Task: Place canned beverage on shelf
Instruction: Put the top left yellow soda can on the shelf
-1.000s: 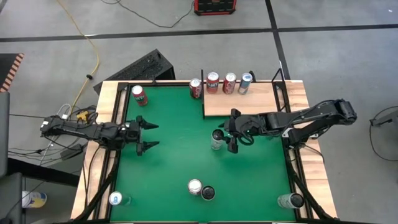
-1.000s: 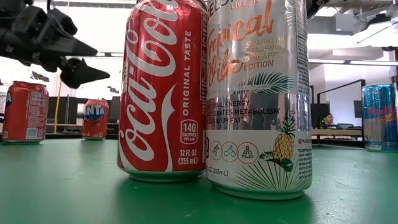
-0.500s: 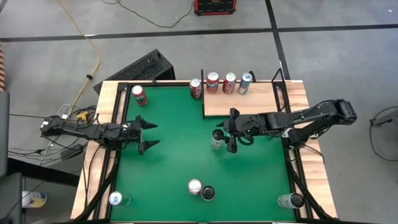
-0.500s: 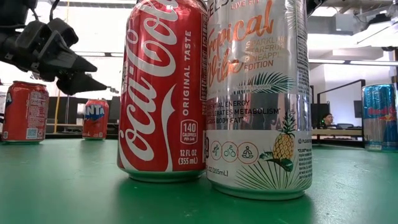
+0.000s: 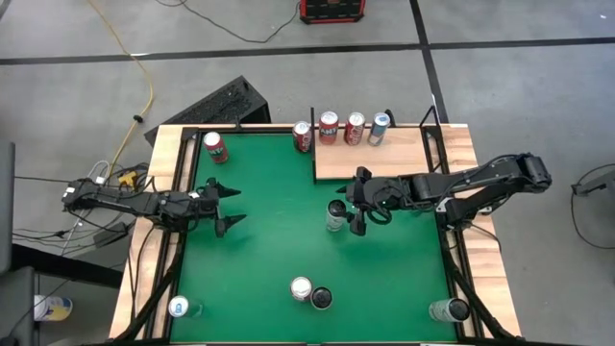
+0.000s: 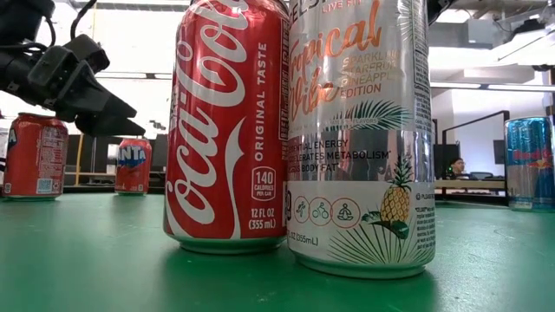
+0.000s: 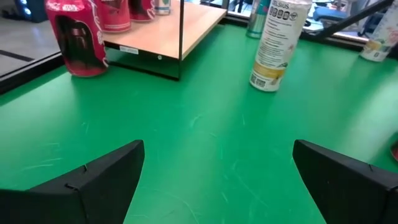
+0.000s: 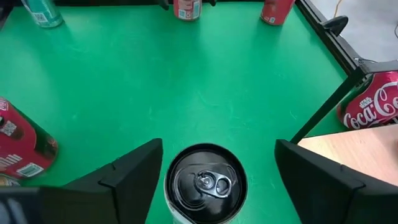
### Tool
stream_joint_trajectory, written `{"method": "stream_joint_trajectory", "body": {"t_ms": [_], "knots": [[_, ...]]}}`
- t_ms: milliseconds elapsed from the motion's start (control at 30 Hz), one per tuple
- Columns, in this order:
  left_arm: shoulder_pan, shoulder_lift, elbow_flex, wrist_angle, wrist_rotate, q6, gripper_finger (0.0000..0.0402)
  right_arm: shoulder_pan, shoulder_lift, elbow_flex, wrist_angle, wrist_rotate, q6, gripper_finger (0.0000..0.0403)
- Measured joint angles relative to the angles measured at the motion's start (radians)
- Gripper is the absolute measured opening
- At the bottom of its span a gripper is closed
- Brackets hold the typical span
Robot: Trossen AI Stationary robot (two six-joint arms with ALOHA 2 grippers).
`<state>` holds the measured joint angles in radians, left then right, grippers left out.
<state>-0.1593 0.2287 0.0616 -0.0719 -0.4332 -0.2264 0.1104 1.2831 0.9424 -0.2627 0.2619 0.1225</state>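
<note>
My right tool (image 8: 214, 171) stands open above and just short of a slim white Celsius can (image 8: 206, 182), black-topped, just beside the shelf (image 5: 375, 160).

Yellow cable (image 5: 132, 60) – grey floor (red box (image 5: 332, 10) beyond table).

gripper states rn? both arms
Left gripper: open, empty, over the table's left side.
Right gripper: open, above and just short of the slim white can, no grip visible.
</note>
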Motion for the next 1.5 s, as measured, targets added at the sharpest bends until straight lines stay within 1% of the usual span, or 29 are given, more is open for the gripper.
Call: {"method": "stream_joint_trajectory", "body": {"t_ms": [133, 267, 500, 833, 933, 1000, 1200, 1267, 1367, 1433, 1500], "knots": [[0.0, 0.0, 0.0, 0.0, 0.002, -0.004, 0.0396, -0.001, 0.0, 0.0, -0.04, 0.002, 0.038, 0.0369], [0.0, 0.0, 0.0, 0.0, 0.003, -0.004, 0.0396, -0.001, 0.03, 0.0, -0.049, 0.003, 0.037, 0.0386], [0.0, 0.0, 0.0, -0.003, 0.003, -0.004, 0.0396, 0.0, 0.098, 0.0, -0.035, 0.006, 0.027, 0.0385], [0.0, 0.0, 0.0, -0.009, 0.003, -0.004, 0.0396, 0.0, 0.125, 0.001, -0.031, 0.033, 0.036, 0.0382], [0.0, 0.0, 0.0, -0.014, 0.003, -0.004, 0.0396, 0.0, 0.124, 0.0, -0.034, 0.032, 0.037, 0.0371], [0.0, 0.0, 0.0, -0.014, 0.003, -0.004, 0.0396, 0.0, 0.124, 0.0, -0.038, 0.031, 0.037, 0.0356], [0.0, 0.0, 0.0, -0.015, 0.003, -0.004, 0.0396, 0.0, 0.123, 0.0, -0.041, 0.03, 0.034, 0.0283], [0.0, 0.0, 0.0, -0.016, 0.003, -0.004, 0.0396, 0.0, 0.12, 0.0, -0.043, 0.027, 0.03, 0.0283], [0.0, 0.0, 0.0, -0.017, 0.003, -0.005, 0.0396, 0.0, 0.086, -0.002, -0.071, -0.008, 0.026, 0.0283], [0.0, 0.0, 0.001, -0.017, 0.003, -0.005, 0.0396, 0.0, 0.052, 0.002, -0.078, -0.014, 0.026, 0.0283], [0.0, 0.0, 0.001, -0.019, 0.003, -0.006, 0.0396, -0.001, 0.002, 0.014, -0.128, -0.012, 0.026, 0.0283]]}}
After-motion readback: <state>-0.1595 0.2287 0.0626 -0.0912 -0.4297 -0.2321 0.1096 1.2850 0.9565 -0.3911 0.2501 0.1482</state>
